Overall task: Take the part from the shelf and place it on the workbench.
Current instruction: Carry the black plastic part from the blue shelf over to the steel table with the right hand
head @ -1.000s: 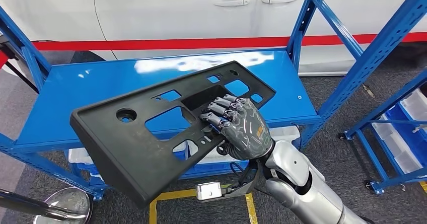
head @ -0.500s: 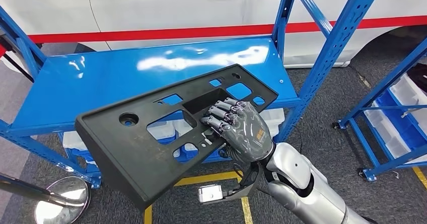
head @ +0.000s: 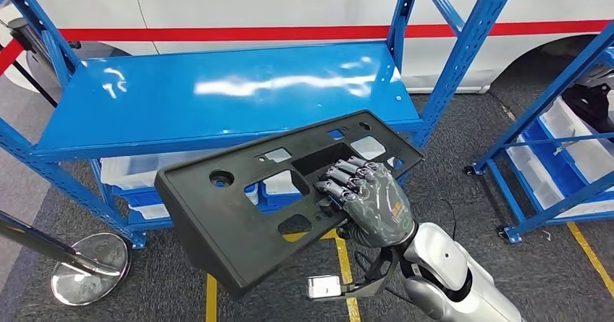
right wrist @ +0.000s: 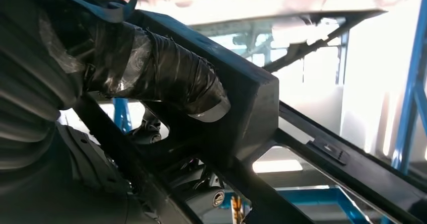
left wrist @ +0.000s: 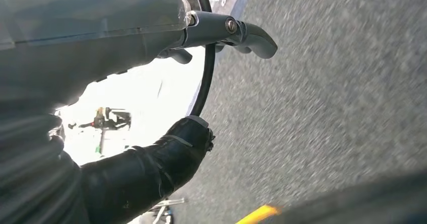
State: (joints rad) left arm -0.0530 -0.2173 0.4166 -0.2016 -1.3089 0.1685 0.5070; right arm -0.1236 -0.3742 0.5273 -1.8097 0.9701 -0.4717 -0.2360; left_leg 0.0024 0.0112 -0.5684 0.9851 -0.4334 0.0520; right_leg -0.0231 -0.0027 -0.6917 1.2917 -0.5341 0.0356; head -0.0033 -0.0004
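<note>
Head view: the right hand (head: 373, 202) grips the part (head: 286, 192), clear of the shelf (head: 217, 94). Carrying step; next comes finding the workbench. Left wrist view: the left hand (left wrist: 151, 163) hangs, fingers curled, holding nothing. Right wrist view: fingers (right wrist: 166, 78) clamp the part's edge.

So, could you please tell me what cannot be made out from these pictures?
- Workbench: whether it lies beyond the head view's edges cannot be told.
- Right robot hand: its thumb is hidden under the black part.
- Left robot hand: partly cut off by the wrist view's edge.
</note>
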